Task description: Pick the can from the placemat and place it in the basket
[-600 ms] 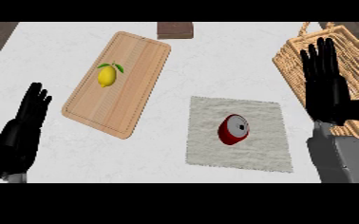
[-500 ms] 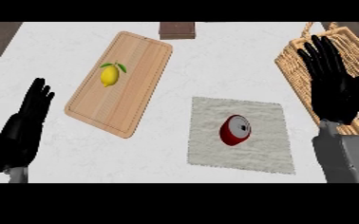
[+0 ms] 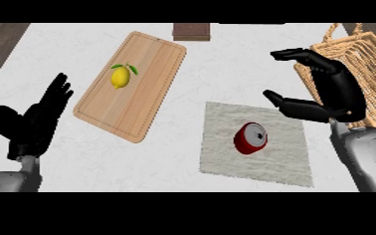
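A red can [image 3: 250, 138] stands upright on the grey placemat [image 3: 220, 152] at the lower right, its silver top facing up. My right hand [image 3: 334, 87] hovers up and to the right of the can, turned sideways, fingers and thumb spread toward the left, holding nothing. Behind that hand, at the right edge, stands the wicker basket [image 3: 352, 45], partly hidden by it. My left hand [image 3: 40, 117] rests open at the lower left, fingers up.
A wooden cutting board [image 3: 147, 69] lies left of centre with a yellow lemon [image 3: 120, 77] on it. A small dark brown block [image 3: 192, 31] sits at the counter's far edge. White counter shows between the board and the placemat.
My right hand has turned from flat over the basket to sideways, with fingers and thumb now pointing left toward the placemat. The can has stayed put, and my left hand has moved a little.
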### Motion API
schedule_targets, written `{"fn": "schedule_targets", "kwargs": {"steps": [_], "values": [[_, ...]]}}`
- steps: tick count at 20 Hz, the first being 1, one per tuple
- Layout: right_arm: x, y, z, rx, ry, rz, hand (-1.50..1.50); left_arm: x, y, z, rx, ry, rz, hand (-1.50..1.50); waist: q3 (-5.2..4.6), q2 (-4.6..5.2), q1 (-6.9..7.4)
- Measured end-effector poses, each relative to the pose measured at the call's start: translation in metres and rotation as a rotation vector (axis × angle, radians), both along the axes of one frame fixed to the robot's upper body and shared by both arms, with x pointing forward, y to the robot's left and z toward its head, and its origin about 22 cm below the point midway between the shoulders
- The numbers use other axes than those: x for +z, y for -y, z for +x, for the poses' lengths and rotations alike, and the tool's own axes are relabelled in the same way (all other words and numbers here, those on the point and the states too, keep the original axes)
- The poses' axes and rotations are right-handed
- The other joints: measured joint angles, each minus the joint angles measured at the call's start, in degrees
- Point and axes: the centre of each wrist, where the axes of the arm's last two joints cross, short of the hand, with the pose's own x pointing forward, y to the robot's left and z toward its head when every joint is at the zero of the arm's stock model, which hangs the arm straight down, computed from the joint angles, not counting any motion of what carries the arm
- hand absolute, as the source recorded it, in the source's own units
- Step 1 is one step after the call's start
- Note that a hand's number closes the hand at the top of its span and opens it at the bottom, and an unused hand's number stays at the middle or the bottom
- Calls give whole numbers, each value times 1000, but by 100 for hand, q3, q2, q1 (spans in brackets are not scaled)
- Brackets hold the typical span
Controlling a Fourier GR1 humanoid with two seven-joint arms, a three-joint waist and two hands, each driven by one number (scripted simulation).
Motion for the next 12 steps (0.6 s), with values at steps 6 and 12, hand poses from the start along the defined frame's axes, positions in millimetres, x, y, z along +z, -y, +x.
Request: {"fn": "schedule_targets", "kwargs": {"steps": [6,12], "values": [[2,-103,-19,-54,48,-99,-150,2,0,16,-7,-34,-13,0,6,-43,-49],[47,-135,-21,-151,-116,-308,-150,4,-4,22,2,-55,-13,0,-5,-103,-113]]}}
